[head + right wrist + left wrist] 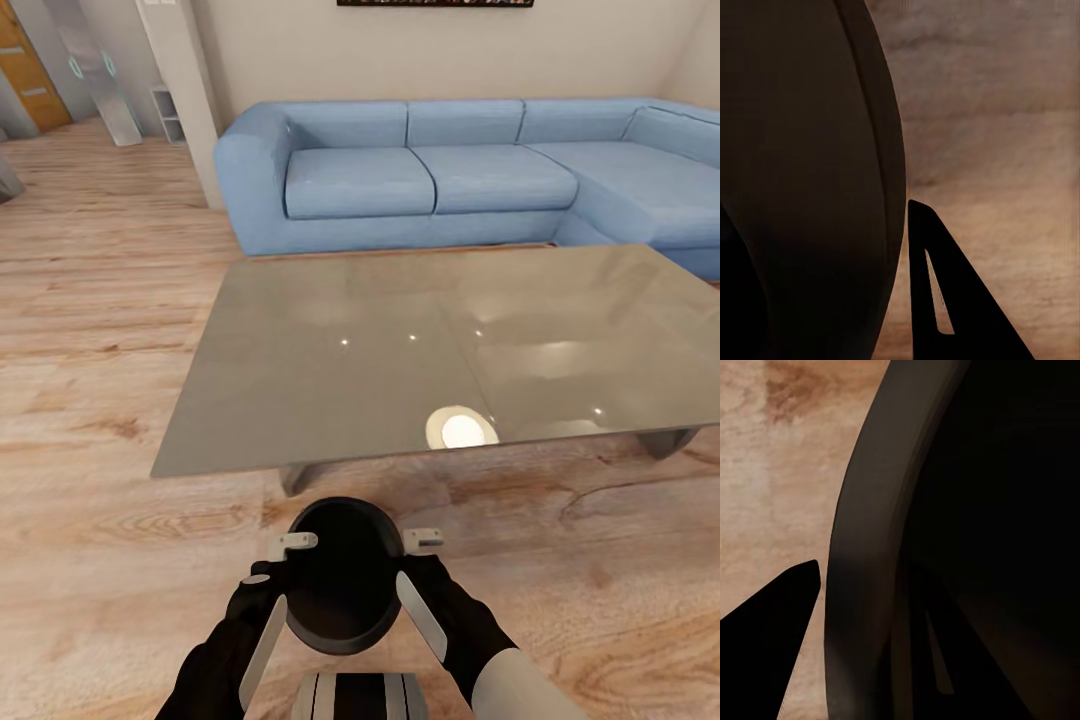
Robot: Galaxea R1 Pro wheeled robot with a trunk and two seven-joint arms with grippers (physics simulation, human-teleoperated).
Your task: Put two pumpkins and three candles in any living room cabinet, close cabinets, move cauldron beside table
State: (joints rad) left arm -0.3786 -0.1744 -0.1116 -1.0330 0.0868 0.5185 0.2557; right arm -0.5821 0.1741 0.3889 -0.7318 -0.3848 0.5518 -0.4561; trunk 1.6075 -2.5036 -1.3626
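Left gripper (283, 570) closed on the left rim of the cauldron (345, 575), one finger (772, 637) outside the wall. Cauldron held between both arms above the wood floor (90, 520), just short of the grey table (440, 350). Right gripper (412, 568) clamped on the right rim likewise. Blue sofa (430, 175) behind the table.
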